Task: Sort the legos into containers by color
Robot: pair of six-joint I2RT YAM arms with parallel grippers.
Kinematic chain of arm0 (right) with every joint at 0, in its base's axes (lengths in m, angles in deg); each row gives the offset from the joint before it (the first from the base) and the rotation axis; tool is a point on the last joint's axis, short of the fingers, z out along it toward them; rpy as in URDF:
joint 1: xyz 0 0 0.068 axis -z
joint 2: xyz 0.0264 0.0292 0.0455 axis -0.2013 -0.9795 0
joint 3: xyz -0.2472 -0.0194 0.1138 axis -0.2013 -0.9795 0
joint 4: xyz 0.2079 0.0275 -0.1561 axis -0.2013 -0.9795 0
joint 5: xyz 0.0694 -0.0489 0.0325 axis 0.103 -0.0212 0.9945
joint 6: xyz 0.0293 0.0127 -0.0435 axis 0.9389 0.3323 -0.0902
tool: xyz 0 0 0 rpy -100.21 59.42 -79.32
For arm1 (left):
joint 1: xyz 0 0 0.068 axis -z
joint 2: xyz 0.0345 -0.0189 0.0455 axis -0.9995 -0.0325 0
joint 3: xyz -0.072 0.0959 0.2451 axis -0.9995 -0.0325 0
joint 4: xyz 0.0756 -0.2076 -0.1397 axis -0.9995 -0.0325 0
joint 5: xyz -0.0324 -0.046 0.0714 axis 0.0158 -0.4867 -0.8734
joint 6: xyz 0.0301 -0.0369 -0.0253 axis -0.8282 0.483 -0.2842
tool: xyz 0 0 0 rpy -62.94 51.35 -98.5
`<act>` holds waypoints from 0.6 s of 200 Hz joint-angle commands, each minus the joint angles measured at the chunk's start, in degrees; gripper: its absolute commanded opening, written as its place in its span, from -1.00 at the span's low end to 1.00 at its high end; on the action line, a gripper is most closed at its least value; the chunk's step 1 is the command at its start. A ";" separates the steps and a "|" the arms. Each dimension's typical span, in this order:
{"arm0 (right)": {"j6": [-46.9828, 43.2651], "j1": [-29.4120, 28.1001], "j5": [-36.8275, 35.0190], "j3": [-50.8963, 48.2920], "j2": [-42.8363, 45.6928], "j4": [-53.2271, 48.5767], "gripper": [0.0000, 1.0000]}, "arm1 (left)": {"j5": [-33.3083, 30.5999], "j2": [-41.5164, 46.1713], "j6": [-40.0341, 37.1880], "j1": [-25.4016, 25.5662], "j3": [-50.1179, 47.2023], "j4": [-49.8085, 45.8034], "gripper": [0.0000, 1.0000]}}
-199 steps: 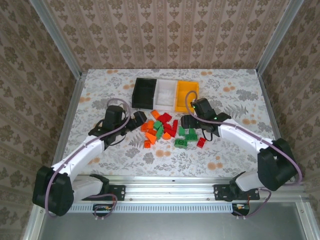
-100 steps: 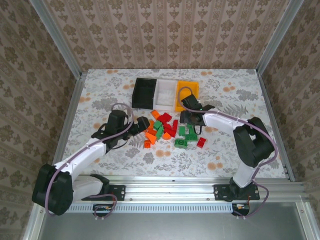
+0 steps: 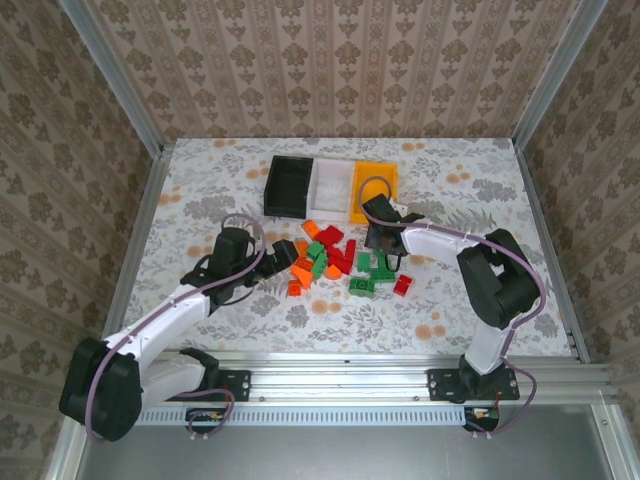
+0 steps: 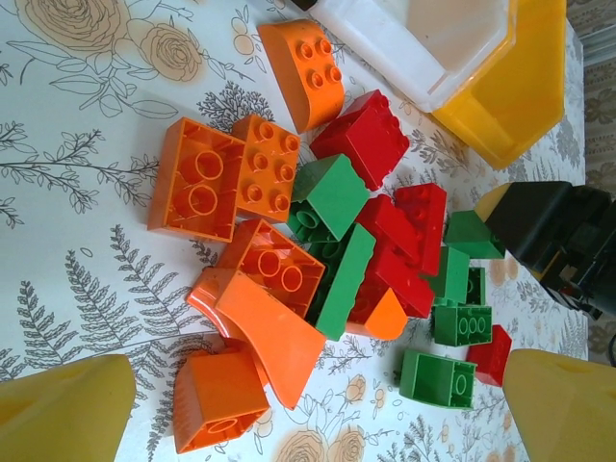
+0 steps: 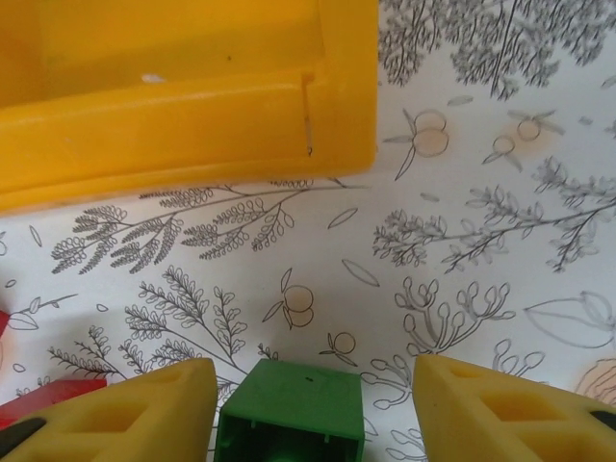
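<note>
While the black bin (image 3: 288,190), the white bin (image 3: 331,188) and the yellow-orange bin (image 3: 375,170) stand side by side in a row toward the far side of the table (image 3: 200,190), walls touching, the bricks (image 3: 335,258) lie heaped on the table just in front of them. The pile mixes red, orange and green pieces, some overturned with their hollow undersides up. From above, the white bin's floor shows plain white and the yellow-orange one plain yellow (the black bin's inside is too dark to read). The left wrist view shows the near corner of the white bin, again bare plastic, with the yellow-orange wall pressed against it.

The left end effector (image 3: 284,252) hovers at the left edge of the pile, its yellow fingers (image 4: 63,414) spread wide with orange bricks ahead of them. The right end effector (image 3: 378,240) hangs just in front of the yellow-orange bin, at the pile's far right. Its fingers (image 5: 144,414) are also spread, and a green brick (image 5: 294,414) sits on the table between them, close beside one pad; whether it touches cannot be told.
</note>
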 commanded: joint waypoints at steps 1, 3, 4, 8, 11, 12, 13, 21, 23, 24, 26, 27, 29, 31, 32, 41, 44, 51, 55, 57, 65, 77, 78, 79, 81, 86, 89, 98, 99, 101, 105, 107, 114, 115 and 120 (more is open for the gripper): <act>1.48 -0.58 1.17 -0.80 -0.44 1.08 0.10 | -0.41 1.49 0.92 0.34 -1.33 0.46 1.00; 1.42 -0.58 1.27 -0.85 -0.41 1.07 0.09 | -0.43 1.57 0.98 0.37 -1.46 0.55 1.00; 1.45 -0.58 1.29 -0.86 -0.41 1.13 0.09 | -0.43 1.58 1.00 0.38 -1.50 0.52 1.00; 1.46 -0.58 1.30 -0.87 -0.48 1.16 0.06 | -0.52 1.68 1.15 0.39 -1.68 0.73 1.00; 1.55 -0.65 1.28 -0.86 -0.56 1.15 0.04 | -0.52 1.76 1.22 0.39 -1.83 0.82 1.00; 1.56 -0.66 1.29 -0.91 -0.57 1.17 0.04 | -0.57 1.81 1.25 0.39 -1.86 0.83 1.00; 1.57 -0.66 1.30 -0.89 -0.62 1.17 0.03 | -0.55 1.83 1.26 0.43 -1.92 0.84 1.00; 1.60 -0.67 1.52 -0.87 -0.91 1.31 -0.02 | -0.70 2.02 1.36 0.38 -2.14 0.85 1.00; 1.65 -0.67 1.56 -0.87 -0.97 1.35 -0.04 | -0.68 2.03 1.40 0.40 -2.15 0.85 1.00; 1.61 -0.67 1.61 -0.87 -1.04 1.35 -0.04 | -0.69 2.03 1.42 0.39 -2.15 0.85 1.00; 1.65 -0.67 1.58 -0.87 -1.09 1.36 -0.06 | -0.68 2.08 1.37 0.41 -2.15 0.85 1.00; 1.66 -0.67 1.62 -0.87 -1.14 1.36 -0.06 | -0.69 2.10 1.37 0.39 -2.15 0.80 1.00; 1.66 -0.67 1.58 -0.87 -1.18 1.34 -0.08 | -0.70 2.12 1.32 0.38 -2.15 0.72 1.00; 1.66 -0.67 1.57 -0.89 -1.23 1.35 -0.10 | -0.70 2.14 1.30 0.38 -2.09 0.64 1.00; 1.66 -0.67 1.53 -0.92 -1.26 1.40 -0.11 | -0.70 2.13 1.29 0.38 -2.08 0.61 1.00; 1.75 -0.67 1.51 -1.19 -1.48 1.83 -0.22 | -0.61 2.21 0.98 0.38 -1.98 0.09 0.99; 1.77 -0.69 1.53 -1.28 -1.46 1.92 -0.25 | -0.61 2.29 0.88 0.38 -1.90 -0.06 1.00; 1.75 -0.67 1.57 -1.31 -1.67 2.20 -0.29 | -0.66 2.47 0.67 0.38 -1.89 -0.42 1.00; 1.67 -0.68 1.56 -1.24 -1.86 2.16 -0.32 | -0.76 2.58 0.58 0.38 -1.89 -0.59 1.00; 1.67 -0.67 1.59 -1.22 -1.97 2.17 -0.34 | -0.85 2.61 0.50 0.38 -1.89 -0.68 1.00; 1.59 -0.67 1.70 -1.13 -2.16 2.15 -0.39 | -1.11 2.78 0.39 0.38 -1.97 -0.82 1.00; 1.57 -0.76 1.56 -1.41 -2.04 2.35 -0.44 | -1.48 2.91 0.30 0.36 -1.98 -0.91 1.00; 1.53 -0.76 1.56 -1.45 -1.97 2.38 -0.45 | -1.49 2.91 0.30 0.33 -1.98 -0.91 1.00; 1.51 -0.76 1.52 -1.47 -1.89 2.44 -0.46 | -1.49 2.91 0.30 0.35 -1.98 -0.91 1.00; 1.45 -0.82 1.56 -1.54 -1.74 2.55 -0.47 | -1.56 2.91 0.30 0.33 -1.93 -0.91 1.00; 1.34 -0.89 1.47 -1.73 -1.39 2.72 -0.48 | -1.62 2.91 0.24 0.33 -1.81 -0.91 1.00; 1.15 -0.93 1.39 -1.86 -1.15 2.84 -0.49 | -1.64 2.91 0.25 0.35 -1.73 -0.99 0.99; 0.77 -1.17 1.06 -2.01 -0.31 3.00 -0.51 | -1.58 2.84 0.13 0.35 -1.38 -1.15 1.00; 0.69 -1.18 1.00 -2.01 -0.13 2.97 -0.51 | -1.58 2.83 0.13 0.37 -1.28 -1.16 1.00; 0.56 -1.24 0.83 -2.01 0.11 3.01 -0.51 | -1.58 2.83 0.08 0.36 -1.17 -1.24 1.00; 0.31 -1.43 0.43 -1.94 0.63 2.96 -0.52 | -1.51 2.76 0.04 0.33 -0.95 -1.41 1.00; 0.12 -1.50 0.29 -1.93 0.87 2.90 -0.52 | -1.50 2.74 -0.03 0.37 -0.86 -1.50 1.00; -0.40 -1.79 -0.20 -1.69 1.90 2.57 -0.53 | -1.58 2.68 -0.21 0.35 -0.51 -1.77 1.00; -0.51 -1.84 -0.28 -1.63 2.02 2.54 -0.53 | -1.58 2.67 -0.22 0.32 -0.45 -1.73 1.00; -1.03 -2.02 -0.65 -1.42 2.73 2.31 -0.53 | -1.66 2.65 -0.31 0.30 -0.32 -1.87 1.00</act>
